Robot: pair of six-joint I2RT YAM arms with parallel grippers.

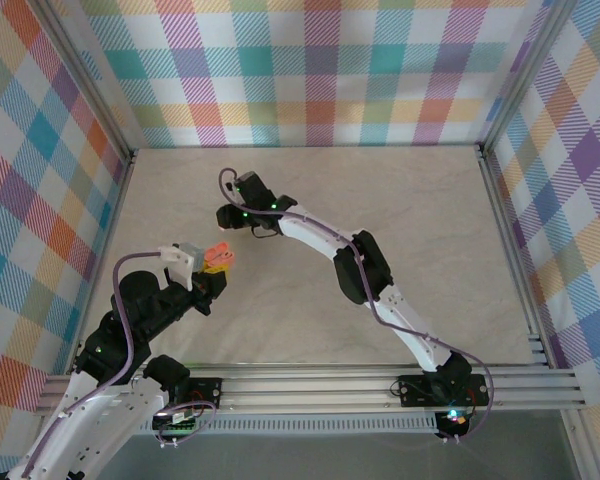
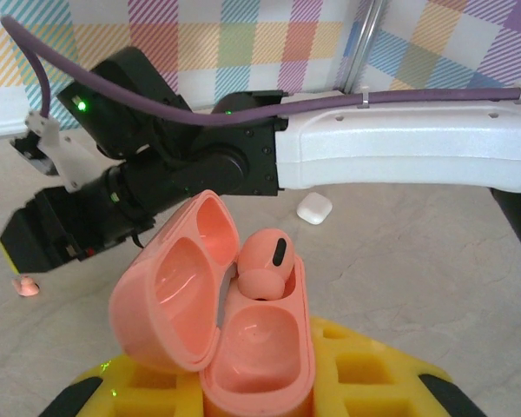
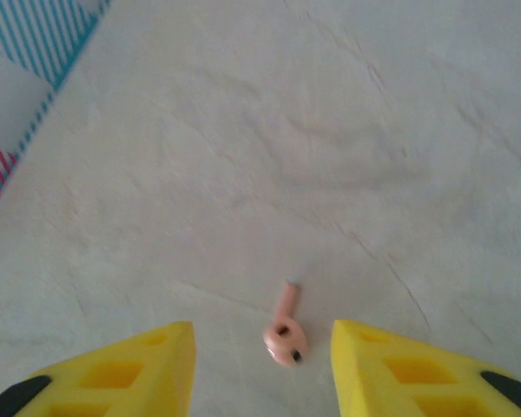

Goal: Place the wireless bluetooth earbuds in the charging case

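My left gripper (image 2: 259, 387) is shut on the base of a salmon-pink charging case (image 2: 252, 347), held above the table with its lid swung open to the left. One pink earbud (image 2: 265, 265) sits in the case's far socket, and the near socket is bare. In the top view the case (image 1: 218, 257) hangs left of centre. My right gripper (image 3: 262, 365) is open and points down at the table. A second pink earbud (image 3: 285, 330) lies loose on the surface between the yellow fingers (image 3: 399, 365), touching neither. From the left wrist this earbud (image 2: 24, 286) shows under the right gripper.
A small white case (image 2: 314, 208) lies on the table beyond the right arm (image 2: 399, 156), which stretches across the middle of the table (image 1: 430, 220). Plaid walls and metal rails enclose the table on three sides.
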